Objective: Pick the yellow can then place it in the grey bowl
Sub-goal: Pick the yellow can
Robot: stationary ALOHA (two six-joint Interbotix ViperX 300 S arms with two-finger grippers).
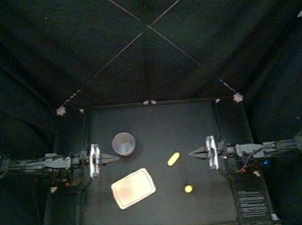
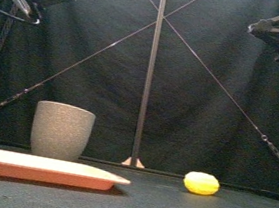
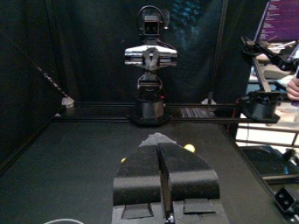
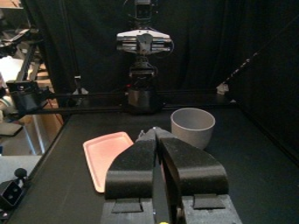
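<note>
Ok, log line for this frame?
left tool shut, raised at left | right tool shut, raised at right | two yellow toys on table | grey bowl upright behind pink tray

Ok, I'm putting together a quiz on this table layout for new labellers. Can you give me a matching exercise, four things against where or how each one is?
Things:
1. grey bowl
2. pink tray
3. round yellow toy
4. right gripper

Places or states:
A. lying flat, left of centre, toward the front
B. jaws shut, by the table's right side
C. standing upright, left of centre, toward the back
D. near the front, right of the tray

Pairs: 1-C, 2-A, 3-D, 4-B.
</note>
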